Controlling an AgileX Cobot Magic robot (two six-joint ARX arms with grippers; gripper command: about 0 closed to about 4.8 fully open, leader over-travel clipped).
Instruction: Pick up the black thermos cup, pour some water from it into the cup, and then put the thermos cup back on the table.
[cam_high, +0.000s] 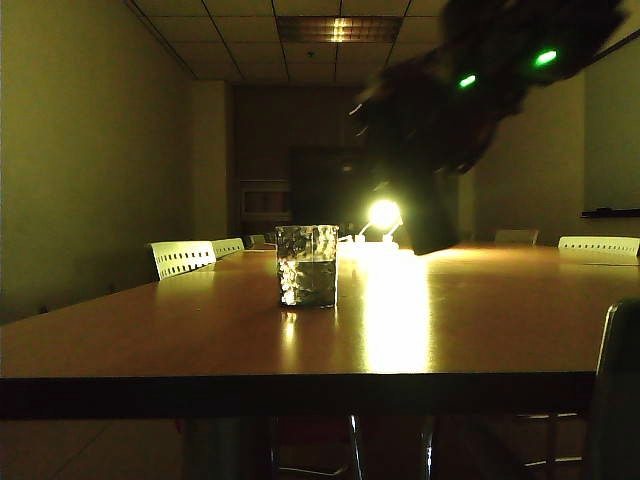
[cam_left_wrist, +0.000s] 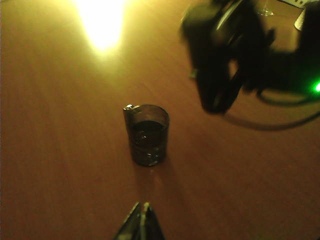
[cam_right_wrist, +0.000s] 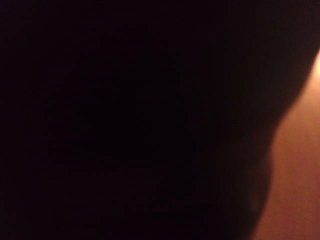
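While the thermos (cam_high: 432, 215) hangs in the air right of the cup (cam_high: 307, 265), the grip matters most.

Smooth, stiff and likely heavy with water, the thermos would slip or swing if held near the cap, so a hold around mid-body looks best. The right gripper (cam_high: 430, 170), above and right of the cup, seems clamped on it, though blur and darkness hide the fingers. The left gripper (cam_left_wrist: 141, 225) hovers near the cup, fingers together, holding nothing. The cup, glass and breakable, stands upright on the table (cam_high: 150, 330), well clear of the thermos.
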